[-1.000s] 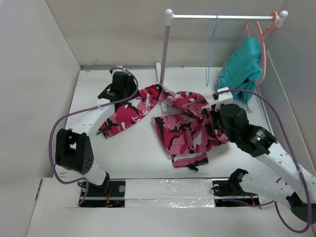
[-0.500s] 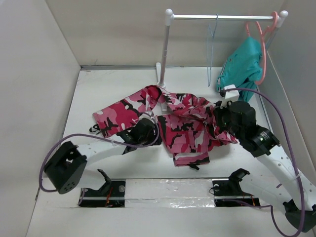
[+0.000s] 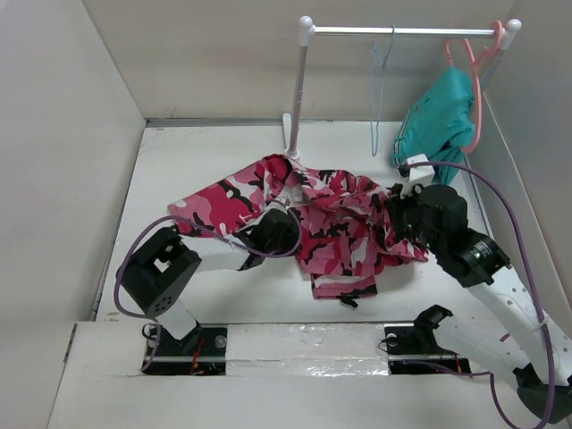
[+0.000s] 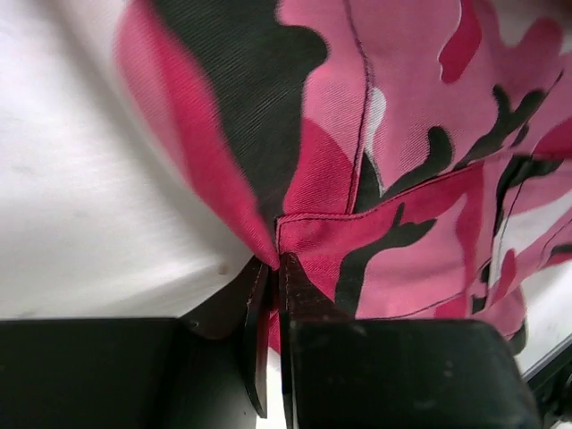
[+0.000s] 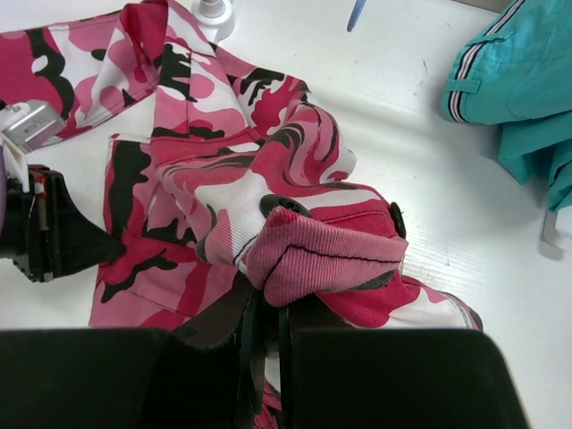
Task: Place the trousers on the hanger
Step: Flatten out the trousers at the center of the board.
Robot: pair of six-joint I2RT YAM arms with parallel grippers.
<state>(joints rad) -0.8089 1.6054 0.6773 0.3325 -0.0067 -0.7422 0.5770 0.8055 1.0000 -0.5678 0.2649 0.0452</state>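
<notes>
The trousers [image 3: 340,223], pink, white and black camouflage, lie crumpled across the middle of the table, one leg stretched out to the left. My left gripper [image 3: 277,231] is at their near-left edge; in the left wrist view it [image 4: 273,261] is shut on a folded hem of the trousers [image 4: 402,134]. My right gripper [image 3: 398,219] is at their right end, and it [image 5: 268,299] is shut on a bunched waistband fold of the trousers [image 5: 223,152]. The hanger [image 3: 380,89], thin and pale blue, hangs from the rail at the back.
A white rack post [image 3: 299,85] stands behind the trousers, its rail [image 3: 402,30] running right. A teal garment [image 3: 438,121] hangs on a coral hanger [image 3: 474,80] at the far right. Side walls close in on both sides. The left arm [image 5: 45,232] shows in the right wrist view.
My left gripper swung forward and down from above the outstretched leg to the trousers' near-left edge and shut on the cloth. The right gripper kept its hold and barely moved.
</notes>
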